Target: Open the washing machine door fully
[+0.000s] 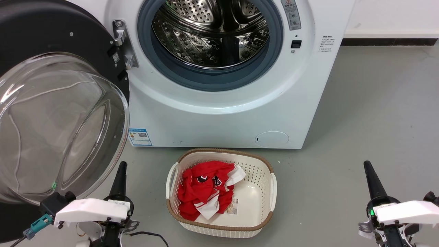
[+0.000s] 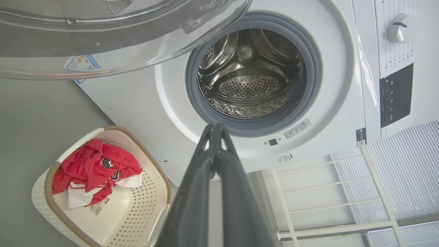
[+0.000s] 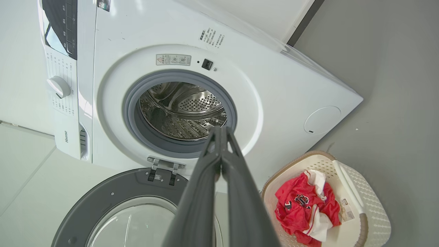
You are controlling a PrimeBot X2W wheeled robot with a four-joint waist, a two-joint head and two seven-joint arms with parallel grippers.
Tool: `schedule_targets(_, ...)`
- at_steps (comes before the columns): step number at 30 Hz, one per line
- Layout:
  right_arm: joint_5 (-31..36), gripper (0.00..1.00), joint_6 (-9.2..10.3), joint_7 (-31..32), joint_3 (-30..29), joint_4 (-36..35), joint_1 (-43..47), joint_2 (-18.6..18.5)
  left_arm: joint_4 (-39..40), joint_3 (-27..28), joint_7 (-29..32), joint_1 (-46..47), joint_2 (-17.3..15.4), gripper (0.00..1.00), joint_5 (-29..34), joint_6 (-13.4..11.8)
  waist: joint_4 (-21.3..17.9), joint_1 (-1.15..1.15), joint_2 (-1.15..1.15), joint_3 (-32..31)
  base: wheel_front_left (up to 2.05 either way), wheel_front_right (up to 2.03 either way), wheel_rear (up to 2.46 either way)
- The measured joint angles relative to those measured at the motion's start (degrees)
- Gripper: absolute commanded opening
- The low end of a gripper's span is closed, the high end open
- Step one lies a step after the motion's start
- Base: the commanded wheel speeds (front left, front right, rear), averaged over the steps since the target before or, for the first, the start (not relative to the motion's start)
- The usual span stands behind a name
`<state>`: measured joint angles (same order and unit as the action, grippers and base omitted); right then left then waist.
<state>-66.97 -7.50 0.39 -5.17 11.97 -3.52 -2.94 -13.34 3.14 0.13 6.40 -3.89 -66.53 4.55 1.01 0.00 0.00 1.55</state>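
The washing machine door (image 1: 51, 51) stands swung out to the left on its metal hinge (image 1: 123, 44), its black ring and bulging clear glass bowl (image 1: 58, 130) facing me. The same door shows along the top of the left wrist view (image 2: 103, 37) and at the bottom left of the right wrist view (image 3: 113, 199). The steel drum (image 1: 211, 32) lies exposed inside the grey rubber ring. My left gripper (image 1: 121, 168) is shut, empty, just below the glass bowl's lower edge. My right gripper (image 1: 367, 166) is shut and empty, low on the right over the floor, far from the door.
A white laundry basket (image 1: 271, 185) holding red and white clothing (image 1: 205, 192) sits on the grey floor in front of the machine, between my two arms. A small round white flap (image 1: 272, 139) is at the machine's lower right. Grey floor (image 1: 377, 113) stretches to the right.
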Motion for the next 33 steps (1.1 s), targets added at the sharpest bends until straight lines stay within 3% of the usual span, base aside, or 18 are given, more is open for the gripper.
schedule_targets(33, -16.2, 0.00, 0.01, 3.8, -0.8, 1.3, -1.4, 0.0, -0.5, 2.2, 4.1, 0.0, 0.6, 0.00, -16.3, 1.9, -0.6, 0.00, 0.00, -0.8, 0.00, 0.00, 0.00)
